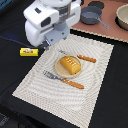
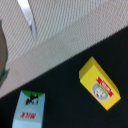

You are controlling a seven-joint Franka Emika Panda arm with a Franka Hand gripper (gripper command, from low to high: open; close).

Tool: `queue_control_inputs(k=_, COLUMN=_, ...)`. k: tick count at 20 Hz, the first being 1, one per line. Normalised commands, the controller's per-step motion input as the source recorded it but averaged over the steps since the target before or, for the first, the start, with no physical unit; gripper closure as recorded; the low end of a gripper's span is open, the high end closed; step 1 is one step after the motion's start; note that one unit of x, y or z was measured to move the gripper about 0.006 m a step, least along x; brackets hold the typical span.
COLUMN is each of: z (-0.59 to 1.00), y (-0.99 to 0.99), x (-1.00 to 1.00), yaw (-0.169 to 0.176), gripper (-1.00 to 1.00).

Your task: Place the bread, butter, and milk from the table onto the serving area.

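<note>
The bread (image 1: 70, 65), a golden ridged loaf, lies on the round tan plate (image 1: 58, 70) in the middle of the striped beige serving area (image 1: 95, 95). The butter (image 1: 28, 51), a flat yellow packet, lies on the black table (image 1: 12, 70) just off the mat's edge at the exterior view's left; it also shows in the wrist view (image 2: 100, 82). The milk (image 2: 30, 107), a light-blue carton with green markings, shows only in the wrist view, on the table near the butter. My gripper (image 1: 46, 44) hangs above the mat, beside butter and milk; the arm hides its fingers.
A fork (image 1: 50, 75) and a wooden-handled knife (image 1: 86, 58) (image 1: 75, 84) lie on the mat around the plate. A pinkish-brown board (image 1: 107, 30) at the back right holds a grey pan (image 1: 92, 16) and a bowl (image 1: 122, 17).
</note>
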Motion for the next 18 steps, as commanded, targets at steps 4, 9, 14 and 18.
queue_control_inputs(k=4, z=-0.16, y=0.11, x=-1.00, yaw=0.066, gripper=-1.00)
queue_control_inputs(k=9, z=-0.31, y=0.04, x=-1.00, yaw=0.076, gripper=-1.00)
queue_control_inputs(k=14, z=-0.42, y=0.00, x=-0.89, yaw=0.123, gripper=-1.00)
queue_control_inputs(k=18, z=-0.53, y=0.00, x=-0.88, yaw=0.128, gripper=-1.00)
